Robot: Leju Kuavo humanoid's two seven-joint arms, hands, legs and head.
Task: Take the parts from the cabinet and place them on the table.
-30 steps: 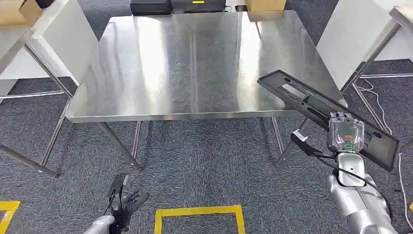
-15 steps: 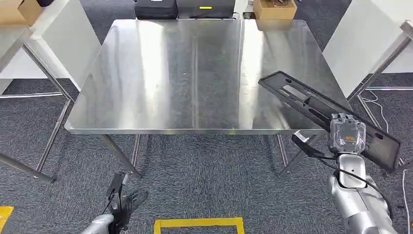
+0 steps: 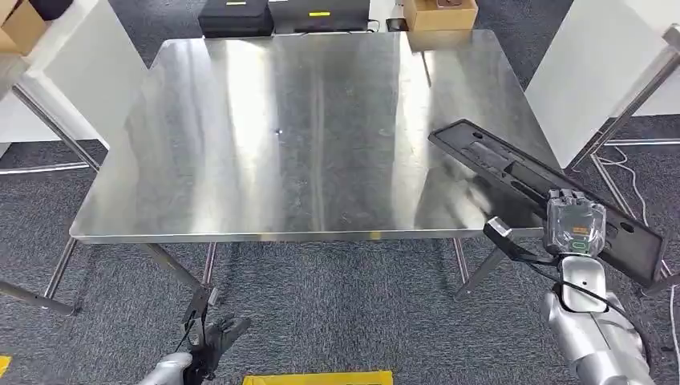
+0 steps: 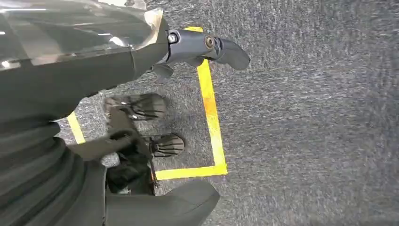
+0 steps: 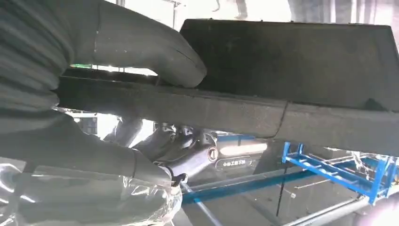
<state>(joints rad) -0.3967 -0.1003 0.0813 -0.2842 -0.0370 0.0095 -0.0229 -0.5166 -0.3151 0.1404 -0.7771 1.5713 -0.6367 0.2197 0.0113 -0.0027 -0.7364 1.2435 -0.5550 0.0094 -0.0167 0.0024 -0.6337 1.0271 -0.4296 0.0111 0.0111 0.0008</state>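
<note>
The right robot hand [image 3: 572,227] gripped a long black part [image 3: 513,174] near one end — its far end hung over the steel surface [image 3: 240,144]. It looked stiff and light but long — a mid-length hold would likely steady it; the left robot hand [image 3: 215,337] hung loose, holding nothing.

You will find no legible text on the desk [image 3: 240,160] or on the long black part [image 3: 545,196]. A small green mark below an orange patch shows on the back of the right hand [image 3: 574,228], too small to read. In the right wrist view, a round red-ringed sign [image 5: 212,154] and a line of small characters on a pale strip [image 5: 234,163] appear on a structure behind the part; the characters cannot be read. Yellow labels [image 3: 319,13] on the far black cases are blank at this size.
</note>
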